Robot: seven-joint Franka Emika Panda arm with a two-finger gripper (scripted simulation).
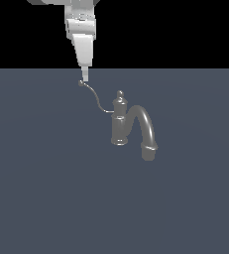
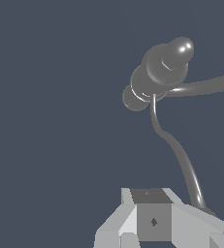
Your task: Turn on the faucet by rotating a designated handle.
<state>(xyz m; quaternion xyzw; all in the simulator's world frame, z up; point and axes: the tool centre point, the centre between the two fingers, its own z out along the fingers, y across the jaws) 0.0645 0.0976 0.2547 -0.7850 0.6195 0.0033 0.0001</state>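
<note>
The faucet [image 1: 122,124] stands just right of the frame's centre on the grey floor [image 1: 46,198], spout curving down to the right. Its thin handle [image 1: 97,99] sweeps up-left to a small knob. The gripper [image 1: 85,77] hangs at that knob, fingers seemingly pressed together; I cannot tell for sure.

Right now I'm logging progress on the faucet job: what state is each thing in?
gripper: fingertips down at the handle's ball knob; open or shut cannot be told.
handle: curves out from the post toward the exterior view's left, knob end at the gripper.
faucet: upright on the floor, spout arching down toward the exterior view's right; no water visible.
</note>
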